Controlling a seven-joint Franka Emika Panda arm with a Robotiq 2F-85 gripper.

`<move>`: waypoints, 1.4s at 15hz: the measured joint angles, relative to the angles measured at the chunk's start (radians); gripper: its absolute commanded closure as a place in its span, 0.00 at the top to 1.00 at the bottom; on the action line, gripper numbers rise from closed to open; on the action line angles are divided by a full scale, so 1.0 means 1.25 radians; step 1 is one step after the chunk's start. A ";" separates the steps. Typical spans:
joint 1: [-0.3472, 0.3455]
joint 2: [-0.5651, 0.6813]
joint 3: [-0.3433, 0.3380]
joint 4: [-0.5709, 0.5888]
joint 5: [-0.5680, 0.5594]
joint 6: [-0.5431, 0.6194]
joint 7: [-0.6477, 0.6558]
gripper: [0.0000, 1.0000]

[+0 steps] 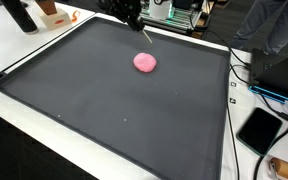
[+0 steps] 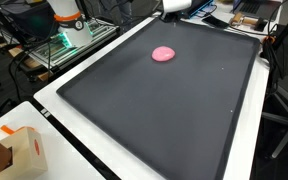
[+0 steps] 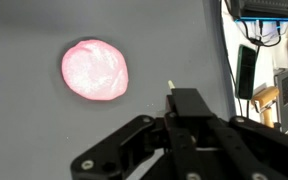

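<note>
The pink lump [image 3: 94, 70] lies in the upper left of the wrist view and upper centre in both exterior views [image 1: 145, 62] [image 2: 164, 54], alone on the black mat [image 1: 84, 110]. It looks like dough or putty: rounded, flattish, creased and faintly glossy. It is probably light and soft, and likely to dent or cling under pressure. The best hold is probably a gentle pinch from above across its widest part. The mat is matt and smooth. The gripper [image 3: 189, 97] hangs beside the lump, jaws seemingly drawn together on a thin stick.
</note>
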 measured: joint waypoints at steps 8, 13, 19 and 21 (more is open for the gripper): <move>0.073 -0.045 0.050 0.030 -0.249 0.012 0.170 0.03; 0.115 -0.053 0.076 0.037 -0.405 0.048 0.244 0.03; 0.142 -0.061 0.097 0.037 -0.481 0.094 0.287 0.13; 0.142 -0.062 0.098 0.037 -0.481 0.094 0.287 0.13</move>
